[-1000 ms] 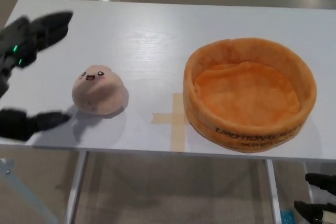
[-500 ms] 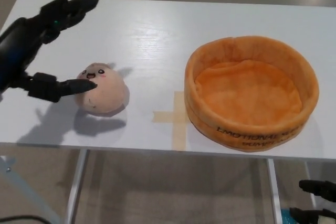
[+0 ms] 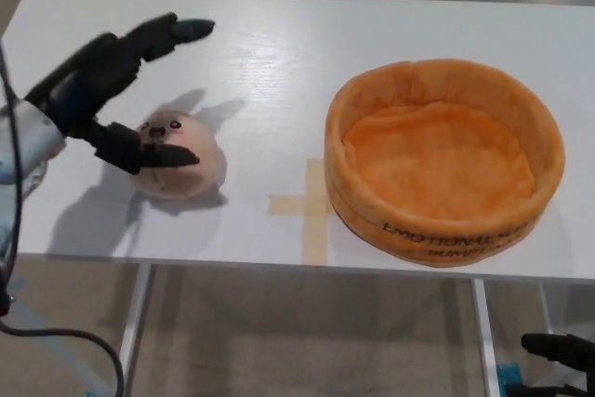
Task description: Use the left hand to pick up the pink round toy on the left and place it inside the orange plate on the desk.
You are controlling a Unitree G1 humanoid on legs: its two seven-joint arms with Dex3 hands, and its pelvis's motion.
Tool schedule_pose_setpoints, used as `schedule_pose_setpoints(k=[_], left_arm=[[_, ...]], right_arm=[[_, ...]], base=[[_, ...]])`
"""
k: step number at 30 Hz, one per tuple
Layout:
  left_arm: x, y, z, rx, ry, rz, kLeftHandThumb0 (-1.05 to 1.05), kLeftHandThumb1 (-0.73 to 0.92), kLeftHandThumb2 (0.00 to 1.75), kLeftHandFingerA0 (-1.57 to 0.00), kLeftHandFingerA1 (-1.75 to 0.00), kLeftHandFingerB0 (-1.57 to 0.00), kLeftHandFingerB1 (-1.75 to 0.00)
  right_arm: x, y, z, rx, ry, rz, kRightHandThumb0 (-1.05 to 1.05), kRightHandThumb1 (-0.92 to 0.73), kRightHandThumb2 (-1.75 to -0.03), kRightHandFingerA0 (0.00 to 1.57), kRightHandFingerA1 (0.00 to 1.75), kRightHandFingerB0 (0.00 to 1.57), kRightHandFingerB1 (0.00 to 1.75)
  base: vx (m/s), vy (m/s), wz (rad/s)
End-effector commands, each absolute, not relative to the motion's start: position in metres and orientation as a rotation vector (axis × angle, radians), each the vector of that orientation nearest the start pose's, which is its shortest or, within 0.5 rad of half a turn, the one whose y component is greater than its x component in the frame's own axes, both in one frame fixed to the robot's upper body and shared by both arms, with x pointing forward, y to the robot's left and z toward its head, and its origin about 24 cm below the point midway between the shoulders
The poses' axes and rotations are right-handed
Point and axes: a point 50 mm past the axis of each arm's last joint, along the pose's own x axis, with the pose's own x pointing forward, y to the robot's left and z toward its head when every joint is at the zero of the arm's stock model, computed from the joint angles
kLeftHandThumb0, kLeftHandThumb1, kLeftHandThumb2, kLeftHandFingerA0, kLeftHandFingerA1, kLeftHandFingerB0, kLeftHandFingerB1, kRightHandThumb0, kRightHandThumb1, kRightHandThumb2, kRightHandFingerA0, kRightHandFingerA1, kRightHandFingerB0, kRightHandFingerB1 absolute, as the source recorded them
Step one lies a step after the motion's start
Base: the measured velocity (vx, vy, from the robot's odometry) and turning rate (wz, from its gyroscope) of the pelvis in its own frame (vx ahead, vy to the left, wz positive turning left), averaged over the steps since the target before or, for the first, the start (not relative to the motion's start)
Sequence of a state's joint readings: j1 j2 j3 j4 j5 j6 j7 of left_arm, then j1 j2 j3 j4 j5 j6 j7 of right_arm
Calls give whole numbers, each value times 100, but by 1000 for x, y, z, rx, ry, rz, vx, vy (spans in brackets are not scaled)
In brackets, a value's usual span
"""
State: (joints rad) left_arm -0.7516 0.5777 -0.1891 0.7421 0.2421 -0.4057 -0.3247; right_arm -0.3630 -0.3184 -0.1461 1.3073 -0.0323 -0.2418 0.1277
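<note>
Black lettering runs along the front wall of the orange plate (image 3: 444,169), a soft round plush dish with a raised rim. The upper line looks like "EMOTIONAL" followed by a word that cannot be made out, and the shorter line beneath it is too small and curved to read.

The plate stands on the right part of the white desk (image 3: 279,53). Just beside the plate's left wall, a cross of tan tape (image 3: 310,205) is stuck flat to the desk top.

The pink round toy (image 3: 180,155) lies on the desk well to the left of the plate, beyond the tape cross. It is a plush ball with a small face of two dark eyes, an open mouth and pink cheeks, turned up toward the camera.

The left hand (image 3: 110,90) is over the toy's far-left side with its fingers spread wide. Its thumb (image 3: 153,156) reaches across the front of the toy, over or against the face, while the two thick fingers (image 3: 167,33) point past the toy's far side, clear of it. The hand holds nothing.

Below the desk edge under the plate's right side, only a dark part of the right hand (image 3: 556,350) shows; its fingers cannot be judged.
</note>
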Motion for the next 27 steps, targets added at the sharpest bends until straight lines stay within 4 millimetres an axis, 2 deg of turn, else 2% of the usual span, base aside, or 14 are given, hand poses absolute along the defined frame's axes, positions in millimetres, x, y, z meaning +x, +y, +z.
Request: schedule_pose_setpoints(k=[1, 14, 15, 16, 17, 18, 19, 20, 21, 23, 24, 27], left_arm=[[375, 206, 127, 1110, -146, -410, -48, 36, 69, 0, 0, -7, -24], [372, 204, 89, 1197, -26, -457, -53, 36, 69, 0, -6, -7, -22], [370, 204, 86, 1188, -28, -460, -44, 46, 65, -31, -41, -12, -34], [369, 204, 84, 1183, -32, -461, -44, 46, 65, -31, -41, -12, -34], [367, 204, 82, 1141, -44, -456, -22, 72, 62, -79, -49, -46, -35], [366, 204, 81, 1097, -54, -448, -22, 72, 62, -79, -49, -46, -35], [365, 204, 80, 1075, -61, -439, -17, 79, 65, -108, -60, -80, -48], [365, 203, 80, 1058, -66, -430, -17, 79, 65, -108, -60, -80, -48], [365, 201, 81, 1050, -89, -417, -14, 79, 68, -107, -96, -92, -65], [365, 200, 81, 1047, -100, -411, -14, 79, 68, -107, -96, -92, -65], [365, 198, 84, 1043, -129, -397, -17, 79, 72, -98, -112, -83, -83], [365, 195, 88, 1034, -182, -373, -18, 79, 71, -99, -111, -84, -81]], right_arm=[[226, -260, -95, -176, 731, -89, -19, -34, -58, 58, 78, 41, 59], [224, -254, -97, -187, 717, -78, -22, -34, -58, 57, 76, 41, 60], [224, -255, -97, -194, 718, -80, -23, -34, -57, 59, 76, 44, 60], [224, -255, -97, -200, 719, -82, -23, -34, -57, 59, 76, 44, 60], [224, -255, -97, -197, 716, -84, -22, -31, -60, 58, 78, 44, 62], [223, -255, -97, -186, 710, -84, -22, -31, -60, 58, 78, 44, 62], [224, -254, -97, -187, 710, -84, -24, -32, -60, 60, 78, 44, 61], [224, -254, -97, -190, 711, -84, -24, -32, -60, 60, 78, 44, 61], [224, -254, -97, -186, 708, -90, -24, -30, -60, 60, 79, 45, 62], [225, -253, -97, -184, 706, -92, -24, -30, -60, 60, 79, 45, 62], [224, -253, -97, -177, 706, -91, -21, -32, -60, 60, 79, 44, 62], [224, -254, -98, -170, 708, -89, -23, -33, -58, 61, 79, 45, 62]], base=[[0, 0, 0], [0, 0, 0], [0, 0, 0], [0, 0, 0], [0, 0, 0], [0, 0, 0], [0, 0, 0], [0, 0, 0], [0, 0, 0], [0, 0, 0], [0, 0, 0], [0, 0, 0]])
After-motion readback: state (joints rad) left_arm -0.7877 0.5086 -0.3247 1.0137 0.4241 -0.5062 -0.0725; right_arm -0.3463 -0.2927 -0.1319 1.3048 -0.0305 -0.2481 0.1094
